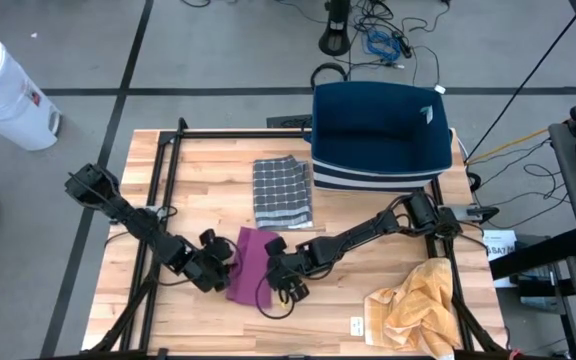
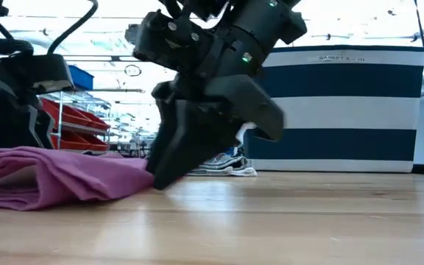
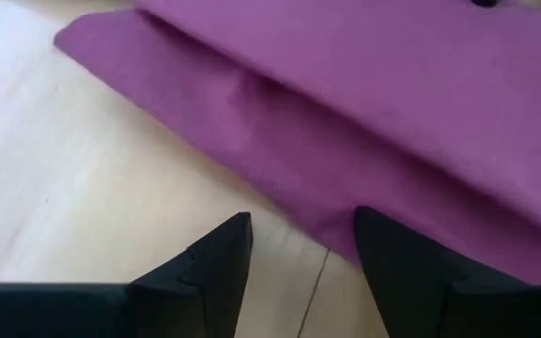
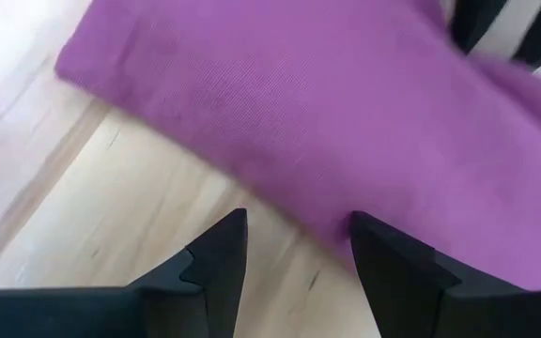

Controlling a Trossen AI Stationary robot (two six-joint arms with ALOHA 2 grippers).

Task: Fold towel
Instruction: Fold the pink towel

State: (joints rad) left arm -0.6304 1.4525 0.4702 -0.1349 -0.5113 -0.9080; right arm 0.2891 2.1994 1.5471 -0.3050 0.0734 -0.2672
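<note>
A purple towel [image 1: 251,262], folded into a narrow strip, lies flat on the wooden table [image 1: 198,170]; it also shows in the low view [image 2: 57,177]. My left gripper [image 1: 226,268] stands open at the towel's left long edge [image 3: 280,178], low over the table and slanting down. My right gripper [image 1: 276,278] stands open at the towel's right side [image 4: 280,122], also slanting down, its fingers [image 2: 168,158] reaching the tabletop beside the cloth. In both wrist views one fingertip overlaps the towel's edge and the other is over bare wood. My left gripper has one fingertip [image 3: 383,244] at the towel's folded edge [image 3: 336,230]; whether it touches the cloth I cannot tell. My right gripper has one fingertip [image 4: 374,239] at the towel's edge [image 4: 322,221], slanting down from the table's right; whether it touches I cannot tell.
A folded grey checked towel [image 1: 283,192] lies farther back at the table's middle. A blue and white striped basket [image 1: 378,135] stands at the far right. A crumpled yellow cloth [image 1: 418,310] lies at the near right corner. Bare wood lies near the front edge.
</note>
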